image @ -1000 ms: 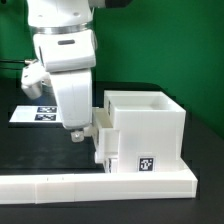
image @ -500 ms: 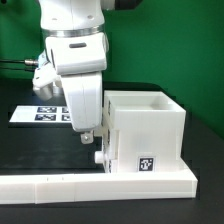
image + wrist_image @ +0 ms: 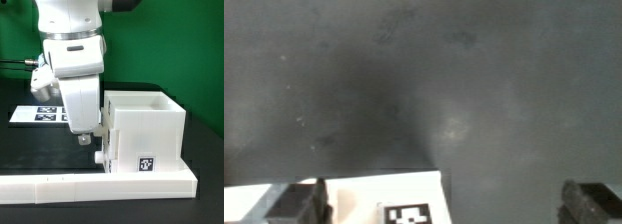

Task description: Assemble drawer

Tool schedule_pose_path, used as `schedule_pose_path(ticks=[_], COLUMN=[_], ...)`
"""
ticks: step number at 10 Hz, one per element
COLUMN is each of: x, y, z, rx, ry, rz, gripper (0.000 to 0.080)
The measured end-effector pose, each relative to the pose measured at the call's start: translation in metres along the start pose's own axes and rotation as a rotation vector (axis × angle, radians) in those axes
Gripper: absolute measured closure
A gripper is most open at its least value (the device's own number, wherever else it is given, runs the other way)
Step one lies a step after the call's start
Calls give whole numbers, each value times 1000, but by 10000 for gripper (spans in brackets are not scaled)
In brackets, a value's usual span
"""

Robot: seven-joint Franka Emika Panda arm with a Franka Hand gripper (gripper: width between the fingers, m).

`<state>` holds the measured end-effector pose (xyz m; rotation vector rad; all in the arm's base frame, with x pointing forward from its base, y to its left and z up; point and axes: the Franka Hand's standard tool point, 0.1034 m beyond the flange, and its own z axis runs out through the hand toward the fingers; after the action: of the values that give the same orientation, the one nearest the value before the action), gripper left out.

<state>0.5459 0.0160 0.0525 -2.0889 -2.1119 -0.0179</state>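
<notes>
White drawer nested in casing, knob facing exterior view's left, gripper spread wide, empty

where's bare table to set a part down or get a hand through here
The widest free patch is the black table between the marker board, the low white border wall and the gripper. It is crowded around the casing, where the drawer sits right beside the gripper.
</notes>
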Motion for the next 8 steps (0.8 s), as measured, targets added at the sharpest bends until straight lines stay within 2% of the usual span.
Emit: schedule_pose_path(ticks=[2, 5, 6, 8], x=[9, 9, 5, -14], y=[4, 4, 3, -13], z=[-3, -5, -5, -1], rx=[-5, 10, 9, 7], ry=[0, -6, -6, -8], rz=[33, 59, 58, 81], gripper=[150, 151, 151, 150])
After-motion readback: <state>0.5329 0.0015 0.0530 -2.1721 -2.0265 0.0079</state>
